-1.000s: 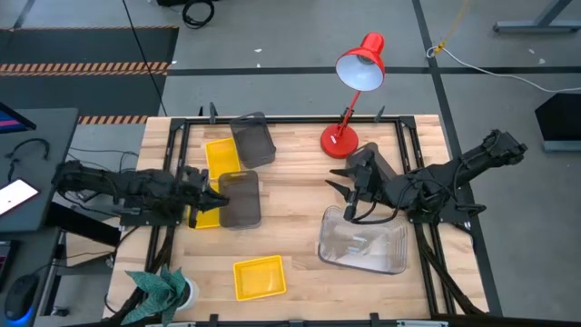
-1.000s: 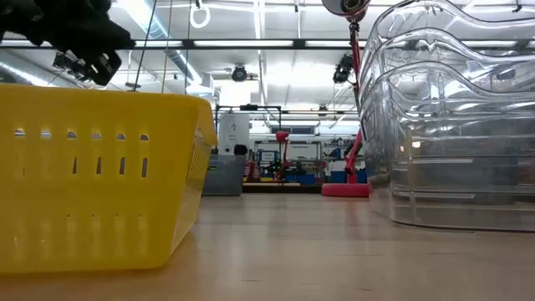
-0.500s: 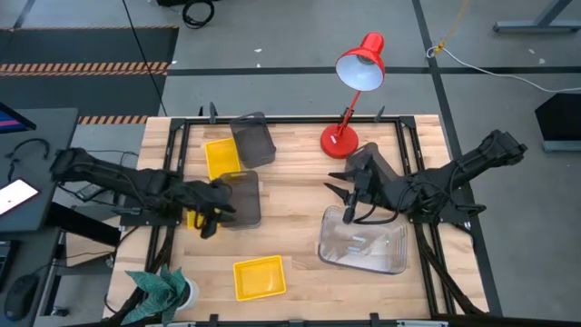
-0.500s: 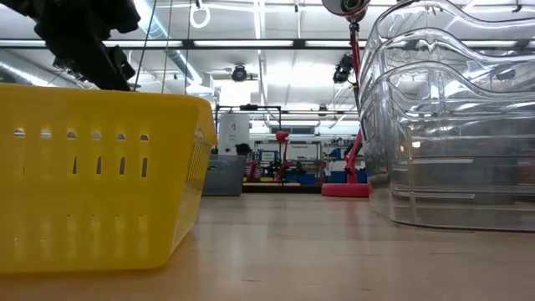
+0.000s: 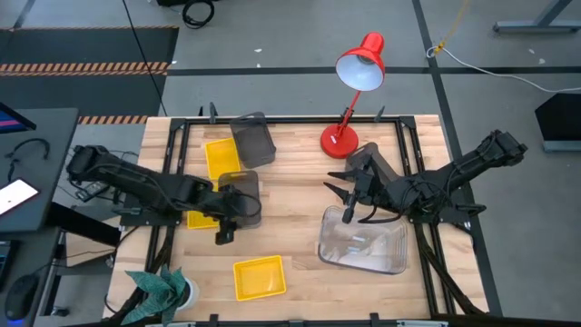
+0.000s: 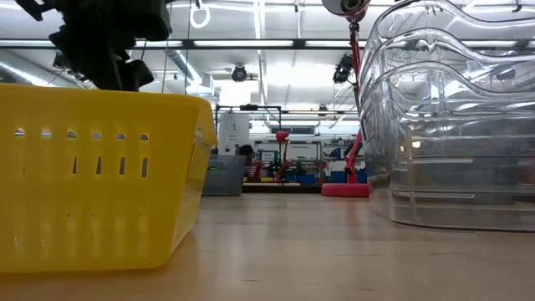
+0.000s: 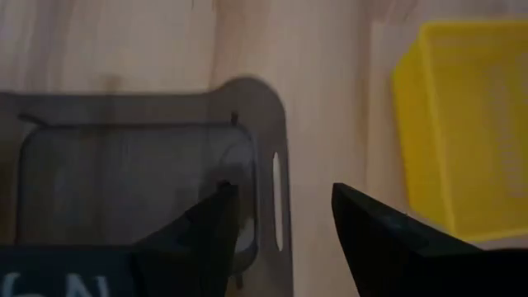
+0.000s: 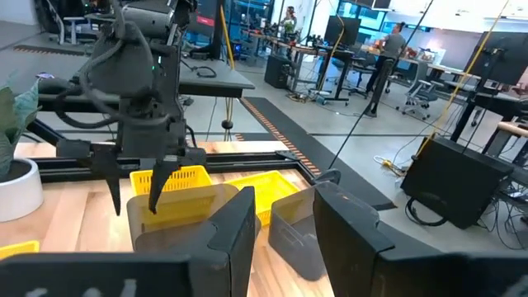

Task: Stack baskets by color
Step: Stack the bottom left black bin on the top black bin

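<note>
I've got the clear stack (image 5: 363,243) done at the right, but my left gripper (image 5: 224,234), half open and empty over the near grey basket (image 5: 241,197), leaves greys and yellows scattered.

- The table (image 5: 300,182) is pale wood with visible grain, smooth and faintly satin.
- The yellow basket (image 6: 92,180) is opaque plastic, smooth with a slight sheen.
- The clear baskets (image 6: 456,125) are transparent, glossy plastic that catches the ceiling lights.
- The dark grey basket (image 7: 140,177) is smoky, translucent plastic, smooth.
- The red desk lamp (image 5: 356,82) has a glossy painted shade.
- Both arms look matt black.
</note>
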`<state>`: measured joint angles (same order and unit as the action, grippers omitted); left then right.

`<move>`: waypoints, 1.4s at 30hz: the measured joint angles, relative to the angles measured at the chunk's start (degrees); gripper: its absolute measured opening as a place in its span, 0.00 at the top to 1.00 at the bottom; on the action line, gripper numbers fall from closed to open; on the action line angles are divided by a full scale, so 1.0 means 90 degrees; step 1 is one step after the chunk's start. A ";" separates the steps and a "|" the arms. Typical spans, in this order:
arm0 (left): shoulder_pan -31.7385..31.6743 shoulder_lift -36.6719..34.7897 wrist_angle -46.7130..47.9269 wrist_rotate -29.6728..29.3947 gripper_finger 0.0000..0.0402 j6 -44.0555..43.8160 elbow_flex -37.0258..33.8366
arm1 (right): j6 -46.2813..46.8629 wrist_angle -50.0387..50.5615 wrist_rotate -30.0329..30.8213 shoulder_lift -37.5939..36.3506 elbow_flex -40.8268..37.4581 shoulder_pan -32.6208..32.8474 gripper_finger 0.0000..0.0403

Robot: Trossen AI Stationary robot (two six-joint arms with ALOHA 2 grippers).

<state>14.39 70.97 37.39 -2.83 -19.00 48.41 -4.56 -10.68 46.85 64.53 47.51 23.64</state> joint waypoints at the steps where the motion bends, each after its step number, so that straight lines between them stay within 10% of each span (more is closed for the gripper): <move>1: 0.0000 0.0160 0.0115 0.0004 0.51 0.0001 0.0103 | 0.0000 0.0006 -0.0002 0.0000 0.0000 0.0000 0.68; 19: 0.0153 0.2338 0.1583 0.0006 0.53 0.0417 0.1168 | -0.0008 0.0196 -0.0005 0.0000 -0.0006 -0.0005 0.68; 31: 0.0134 0.2492 0.1610 0.0290 0.95 0.0360 0.1193 | -0.0052 0.0231 -0.0002 0.0000 -0.0006 -0.0005 0.68; 42: 0.0136 0.2492 0.2641 0.0407 0.99 0.0355 0.2752 | -0.0134 0.0283 -0.0002 0.0000 -0.0005 -0.0005 0.68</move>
<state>15.62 93.41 61.16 0.84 -15.81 73.17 -5.76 -8.13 46.83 64.53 47.46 23.59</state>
